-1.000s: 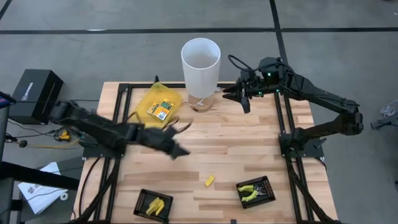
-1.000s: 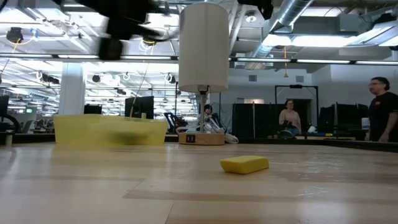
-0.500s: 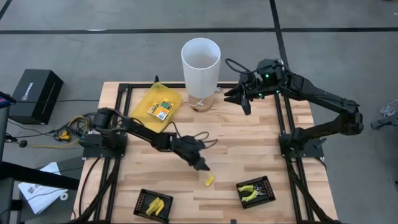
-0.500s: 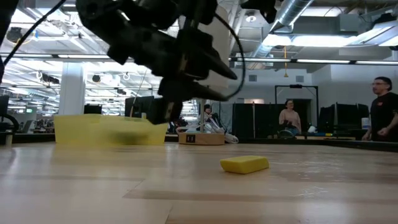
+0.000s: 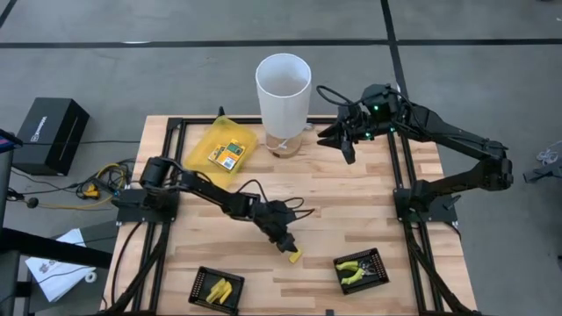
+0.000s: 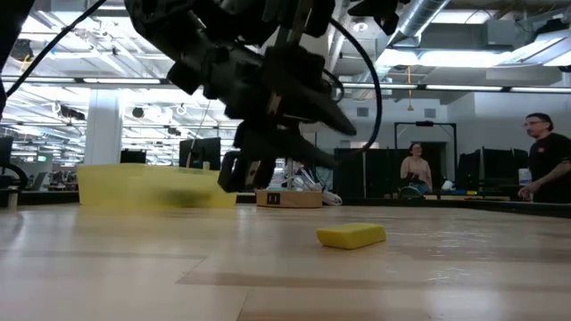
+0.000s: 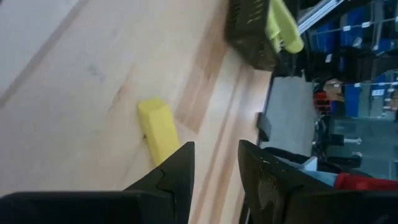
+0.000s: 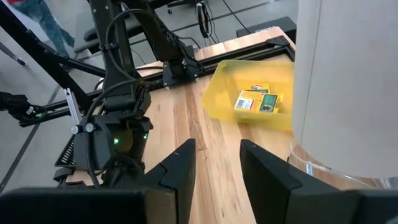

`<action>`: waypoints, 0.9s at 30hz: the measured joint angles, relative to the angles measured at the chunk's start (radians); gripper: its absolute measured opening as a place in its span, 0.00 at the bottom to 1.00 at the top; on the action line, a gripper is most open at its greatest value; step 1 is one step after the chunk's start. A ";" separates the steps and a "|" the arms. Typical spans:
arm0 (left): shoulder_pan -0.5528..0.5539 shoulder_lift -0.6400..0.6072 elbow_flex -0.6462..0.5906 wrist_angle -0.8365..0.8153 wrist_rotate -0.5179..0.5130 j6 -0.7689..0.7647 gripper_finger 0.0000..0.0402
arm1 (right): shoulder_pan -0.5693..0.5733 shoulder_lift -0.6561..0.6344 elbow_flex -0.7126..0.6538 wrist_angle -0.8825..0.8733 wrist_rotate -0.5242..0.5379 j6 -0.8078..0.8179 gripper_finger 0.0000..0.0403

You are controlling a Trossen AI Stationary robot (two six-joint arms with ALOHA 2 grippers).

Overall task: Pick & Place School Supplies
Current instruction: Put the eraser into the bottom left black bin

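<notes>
One short yellow oblong piece (image 5: 295,256) lies loose on the bench (image 5: 351,211) just ahead of the left gripper (image 5: 287,244), whose jaws stand apart, empty. One black tray (image 5: 216,288) apparently holds more pieces, the other pliers. The right gripper (image 5: 338,140) waits beside the white lamp (image 5: 284,105), jaws apart.

- I see a plain yellow oblong piece (image 5: 295,256) on the pale striped wood table (image 5: 351,193).
- Behind it stands a white cylinder (image 5: 284,92).
- Left of the cylinder, a translucent yellow bin (image 5: 221,145) shows an orange packet (image 5: 228,154) with a green-white label.
- Right of the piece, a black tray (image 5: 361,269) holds yellow-green pliers (image 5: 353,271).
- Both arms are dark.
</notes>
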 joint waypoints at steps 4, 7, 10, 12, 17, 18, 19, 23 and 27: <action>-0.003 0.015 -0.001 -0.010 0.002 0.005 0.27 | 0.000 0.000 0.000 -0.016 0.000 -0.007 0.29; -0.006 0.028 0.001 -0.002 0.009 0.006 0.26 | 0.000 0.000 0.000 -0.018 0.000 -0.008 0.29; -0.012 0.035 0.001 0.017 0.027 0.014 0.26 | 0.000 0.000 0.000 -0.018 0.000 -0.008 0.29; -0.014 0.037 0.001 0.023 0.045 0.011 0.27 | 0.000 0.000 0.000 -0.018 0.000 -0.008 0.29; -0.019 0.061 0.001 0.058 0.052 -0.005 0.29 | 0.000 0.000 0.000 -0.018 0.001 -0.010 0.29; -0.020 0.066 0.004 0.062 0.052 -0.008 0.29 | 0.000 0.000 0.000 -0.018 0.002 -0.009 0.29; -0.020 0.067 0.003 0.054 0.051 -0.008 0.29 | 0.000 0.000 0.000 -0.018 0.002 -0.009 0.29; -0.015 0.079 0.004 0.055 0.041 -0.005 0.29 | 0.000 0.000 0.000 -0.018 0.003 -0.006 0.29; -0.013 0.095 0.005 0.068 0.025 -0.004 0.27 | 0.000 0.000 0.000 -0.018 0.003 -0.003 0.29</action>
